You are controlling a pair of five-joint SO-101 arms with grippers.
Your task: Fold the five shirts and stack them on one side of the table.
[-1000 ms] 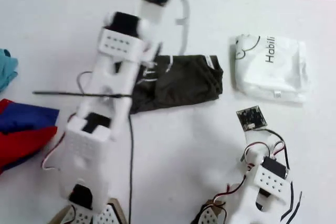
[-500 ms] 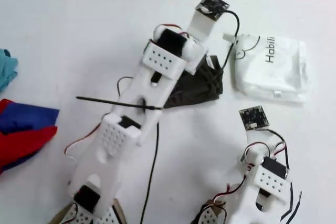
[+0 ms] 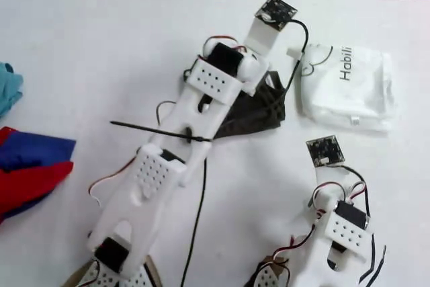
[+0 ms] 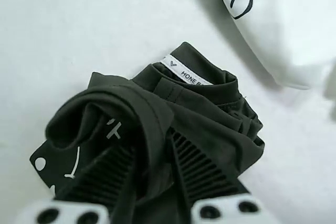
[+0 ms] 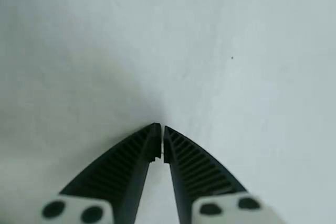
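Observation:
A dark olive shirt (image 3: 259, 113) lies bunched near the table's middle, beside a folded white shirt (image 3: 349, 85) at the right. My left gripper (image 4: 157, 148) is shut on a fold of the dark shirt (image 4: 210, 114), lifting that fold over the rest. The white shirt (image 4: 278, 19) lies just beyond it. In the high view the left arm (image 3: 201, 112) stretches diagonally across the table to the dark shirt. My right gripper (image 5: 160, 136) is shut with nothing in it over bare table; the right arm (image 3: 346, 228) sits near the front right.
A red and blue shirt (image 3: 30, 166) and a teal shirt (image 3: 8, 89) lie at the left edge. A black cable (image 3: 195, 220) trails beside the left arm. Bare tabletop (image 3: 101, 45) stretches across the back left.
The left arm swung to the right, dragging the dark shirt's left part over toward the white shirt, so it went from flat to bunched. The right arm stayed still.

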